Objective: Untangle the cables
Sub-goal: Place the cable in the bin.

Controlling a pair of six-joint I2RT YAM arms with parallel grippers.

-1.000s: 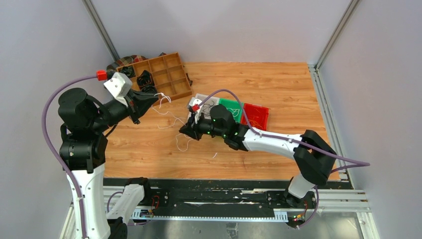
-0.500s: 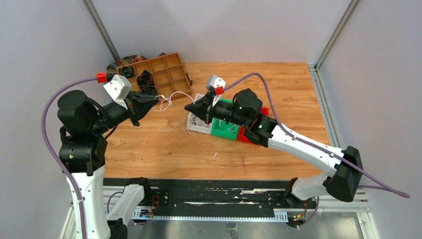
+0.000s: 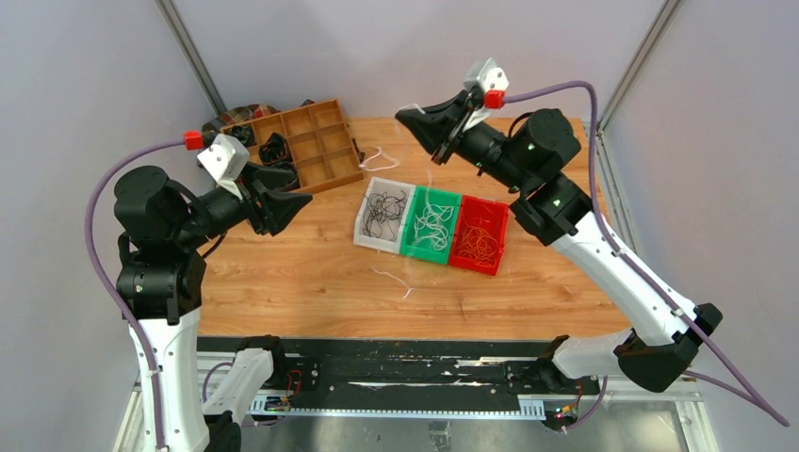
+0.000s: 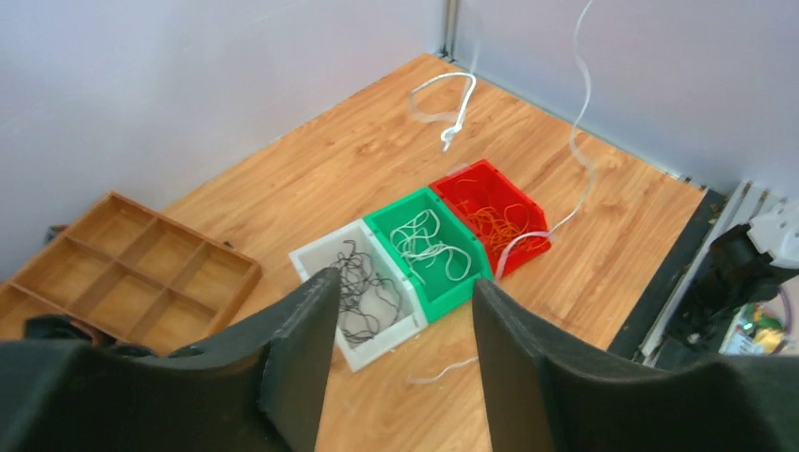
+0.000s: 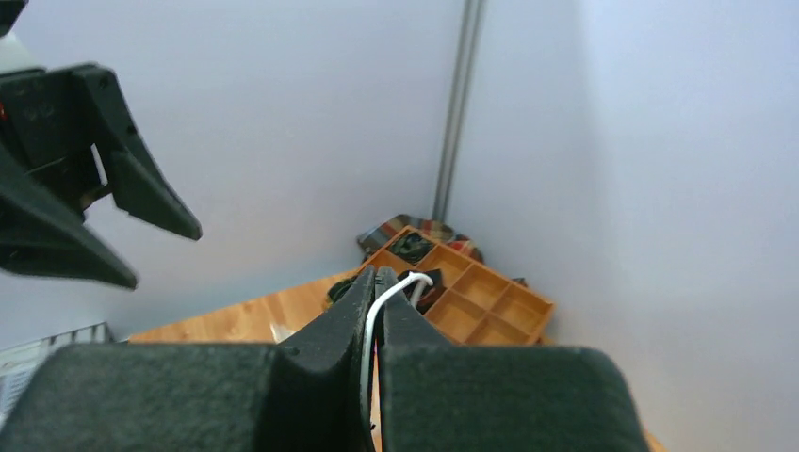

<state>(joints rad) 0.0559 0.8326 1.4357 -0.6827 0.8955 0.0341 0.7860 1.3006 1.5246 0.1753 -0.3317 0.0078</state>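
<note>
Jaws of the right gripper (image 5: pixel 381 282) are pressed together on a white cable (image 5: pixel 367 339), which runs up between them and arches over the tips. The left gripper (image 4: pixel 400 301) stands partly spread and holds nothing. Ahead of its gap sit a grey bin (image 4: pixel 328 238) of black cables (image 4: pixel 363 282), a green bin (image 4: pixel 400 202) of white ones and a red bin (image 4: pixel 523 247) of orange ones. A white strand (image 4: pixel 443 94) hangs in the air from the right gripper.

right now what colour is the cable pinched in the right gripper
White cable, best seen in the right wrist view.
</note>
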